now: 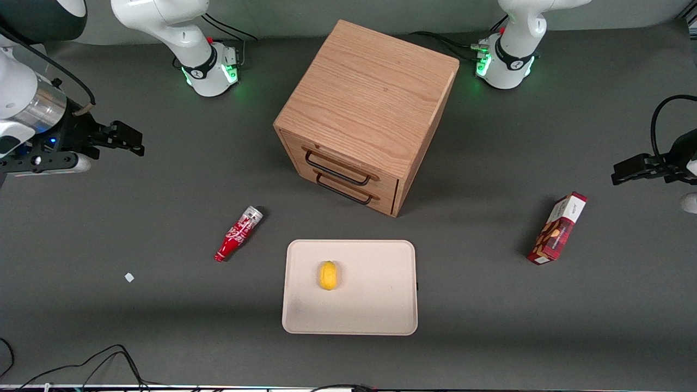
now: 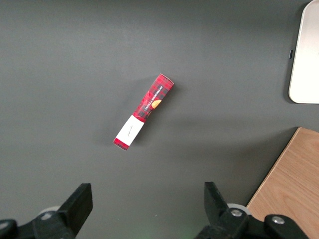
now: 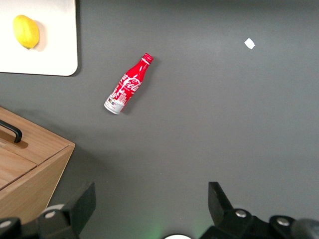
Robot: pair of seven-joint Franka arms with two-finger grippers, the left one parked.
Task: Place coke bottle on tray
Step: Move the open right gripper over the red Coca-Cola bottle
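The coke bottle (image 1: 238, 234) lies on its side on the dark table, beside the tray (image 1: 375, 294) toward the working arm's end. Its red cap points toward the front camera and its silver base toward the cabinet. It also shows in the right wrist view (image 3: 127, 85), well clear of the fingers. The cream-white tray, also in the right wrist view (image 3: 50, 45), holds a yellow lemon (image 1: 328, 275). My right gripper (image 1: 130, 142) hangs open and empty above the table at the working arm's end, farther from the front camera than the bottle; it shows in the right wrist view (image 3: 152, 199).
A wooden drawer cabinet (image 1: 365, 109) with two black handles stands farther from the front camera than the tray. A red snack box (image 1: 557, 228) lies toward the parked arm's end. A small white scrap (image 1: 129, 277) lies on the table near the bottle.
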